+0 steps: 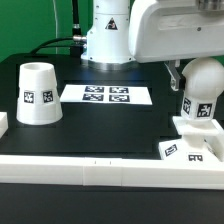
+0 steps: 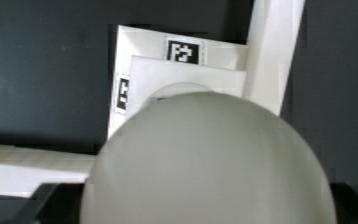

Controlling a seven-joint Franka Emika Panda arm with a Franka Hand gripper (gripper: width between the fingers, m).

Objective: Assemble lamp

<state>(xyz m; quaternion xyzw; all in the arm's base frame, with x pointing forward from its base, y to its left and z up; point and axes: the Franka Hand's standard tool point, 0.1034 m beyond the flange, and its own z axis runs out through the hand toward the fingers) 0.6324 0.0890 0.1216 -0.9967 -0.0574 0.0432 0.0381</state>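
The white rounded bulb (image 1: 198, 104) with a square tag stands upright over the flat square base (image 1: 192, 146) at the exterior view's right, its lower end at the base's top. I cannot tell whether it is seated. My gripper (image 1: 201, 82) is shut on the bulb's upper part. In the wrist view the bulb (image 2: 202, 155) fills the middle, with the tagged base (image 2: 179, 62) beyond it. The dark fingers (image 2: 48, 206) show at both sides of the bulb. The tapered shade (image 1: 38, 93) stands mouth down at the exterior view's left, apart from the gripper.
The marker board (image 1: 105, 95) lies flat at the middle back. A long white rail (image 1: 90, 166) runs along the front, and a short white piece lies at the exterior view's left edge. The arm's white body (image 1: 108, 35) stands behind the board.
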